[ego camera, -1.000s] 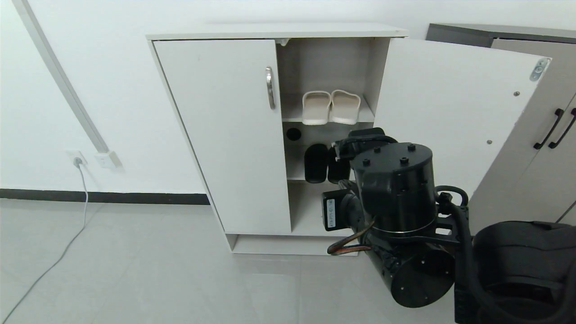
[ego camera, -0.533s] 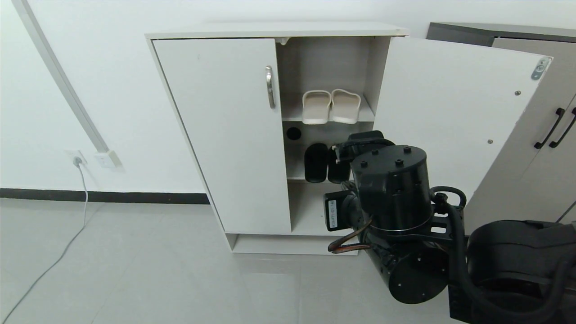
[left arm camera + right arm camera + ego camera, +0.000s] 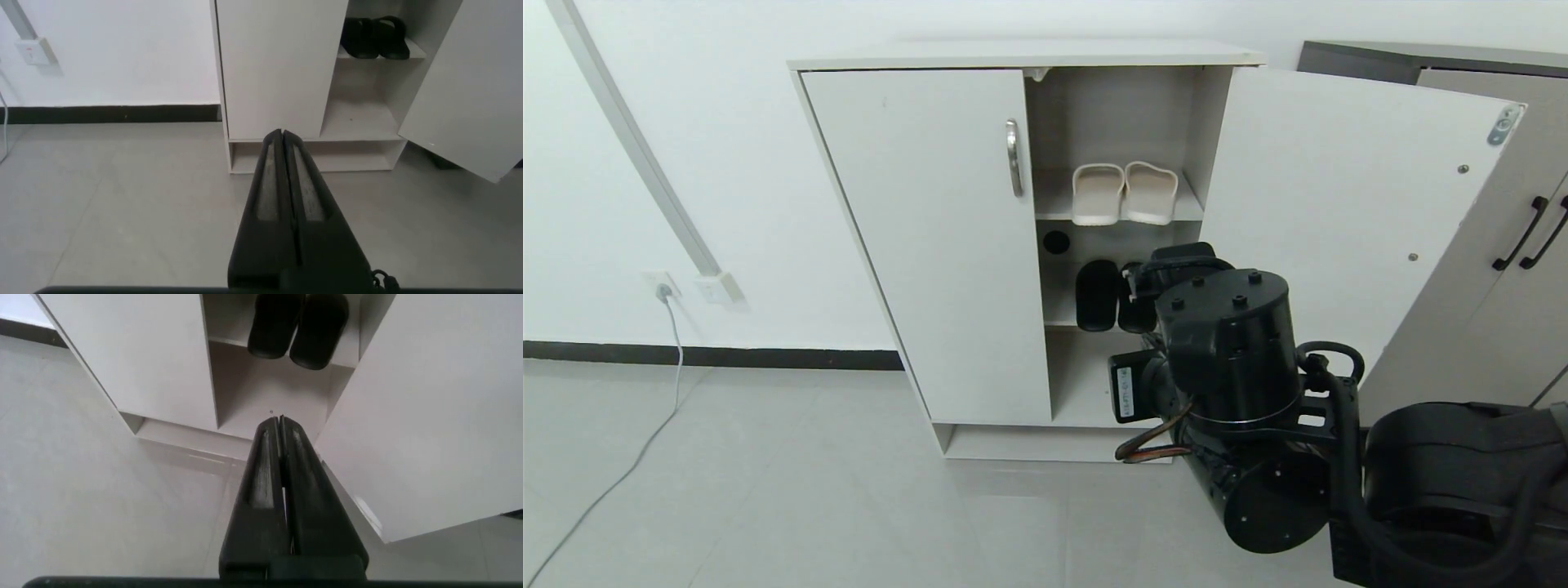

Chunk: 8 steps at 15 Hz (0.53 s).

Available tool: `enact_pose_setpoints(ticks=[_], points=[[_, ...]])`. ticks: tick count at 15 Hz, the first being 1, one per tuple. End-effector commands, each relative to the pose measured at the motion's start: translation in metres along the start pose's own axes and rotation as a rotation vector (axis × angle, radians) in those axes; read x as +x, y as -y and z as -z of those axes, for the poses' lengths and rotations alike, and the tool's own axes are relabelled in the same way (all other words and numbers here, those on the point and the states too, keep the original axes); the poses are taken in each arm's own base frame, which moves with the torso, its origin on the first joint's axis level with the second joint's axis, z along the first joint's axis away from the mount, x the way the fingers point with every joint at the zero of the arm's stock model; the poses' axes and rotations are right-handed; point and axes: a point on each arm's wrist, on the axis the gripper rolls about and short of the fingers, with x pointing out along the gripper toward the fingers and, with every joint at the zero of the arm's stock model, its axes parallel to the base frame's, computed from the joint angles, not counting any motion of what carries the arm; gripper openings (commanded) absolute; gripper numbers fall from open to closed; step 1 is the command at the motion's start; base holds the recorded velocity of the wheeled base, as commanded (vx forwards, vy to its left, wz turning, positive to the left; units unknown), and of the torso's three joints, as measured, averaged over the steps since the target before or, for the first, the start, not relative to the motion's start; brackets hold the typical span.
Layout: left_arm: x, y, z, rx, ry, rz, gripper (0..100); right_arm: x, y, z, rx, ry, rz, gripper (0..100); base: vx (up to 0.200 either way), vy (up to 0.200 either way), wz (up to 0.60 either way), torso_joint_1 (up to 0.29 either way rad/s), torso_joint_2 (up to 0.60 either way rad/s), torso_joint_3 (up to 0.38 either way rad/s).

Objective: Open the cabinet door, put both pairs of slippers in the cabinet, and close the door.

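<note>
Finds beige slippers on the upper shelf, black slippers at 6 o'clock beneath, with right gripper and left gripper both pinched flat, empty. Probably risks the open door at 3 o'clock rebounding ajar if shoved hard, or skidding off a glancing push.

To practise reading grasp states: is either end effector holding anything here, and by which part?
Nothing is held: the left end effector and the right end effector are both shut and empty.
</note>
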Motion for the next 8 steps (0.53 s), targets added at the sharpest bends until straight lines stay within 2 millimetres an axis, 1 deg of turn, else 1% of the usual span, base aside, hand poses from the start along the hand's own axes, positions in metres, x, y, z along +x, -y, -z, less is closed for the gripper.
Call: enact_pose_setpoints(ticks=[1,4,5,7,8], points=[[0.0001,0.0,0.0,0.0,-0.001,0.0,0,0.0012,0.0,0.0008,-0.001,-0.002,0.002,0,0.0,0.0,0.0,0.0,0.0,0.0],[0.0001,0.0,0.0,0.0,-0.001,0.0,0,0.0012,0.0,0.0008,-0.001,-0.002,0.002,0,0.0,0.0,0.0,0.0,0.0,0.0],[0.0001,0.0,0.0,0.0,-0.001,0.0,0,0.0012,0.0,0.0008,-0.001,-0.002,0.002,0,0.0,0.0,0.0,0.007,-0.09,-0.09],[0.0001,0.0,0.0,0.0,-0.001,0.0,0,0.0003,0.0,0.0001,0.01,-0.005,-0.035,0,0.0,0.0,0.0,0.005,-0.21,-0.286],[0.0001,0.0,0.0,0.0,-0.001,0.0,0,0.0001,0.0057,-0.0018,0.026,-0.012,-0.106,0,0.0,0.0,0.0,0.002,-0.13,-0.339]])
